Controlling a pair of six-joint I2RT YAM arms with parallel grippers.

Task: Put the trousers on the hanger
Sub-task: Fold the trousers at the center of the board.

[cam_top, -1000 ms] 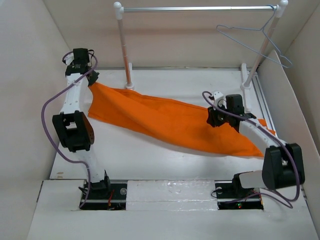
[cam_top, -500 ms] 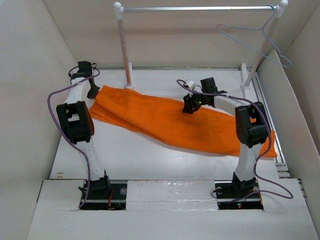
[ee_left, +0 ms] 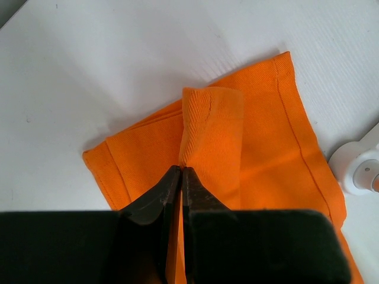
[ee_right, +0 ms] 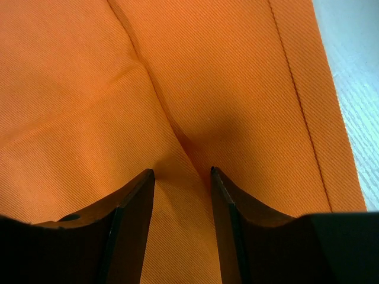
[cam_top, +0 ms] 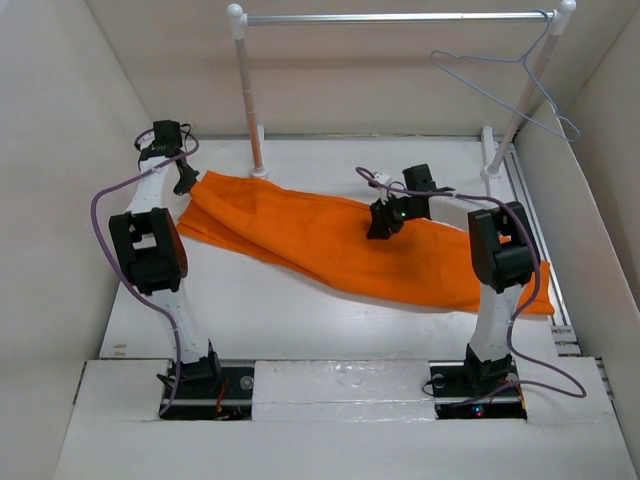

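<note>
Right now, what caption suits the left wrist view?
Left fingers pinch a raised fold of the orange trousers on the white table.

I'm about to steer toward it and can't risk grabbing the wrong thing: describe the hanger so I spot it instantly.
Find the white-posted rail spanning the back of the table. The hanger dangles from its right end, beside the right post. It is a thin pale blue wire triangle with a hook, far slimmer than the thick rail and post.

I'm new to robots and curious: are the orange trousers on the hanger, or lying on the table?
Lying on the table. The trousers sprawl across its white top, while the hanger hangs bare from the rail.
</note>
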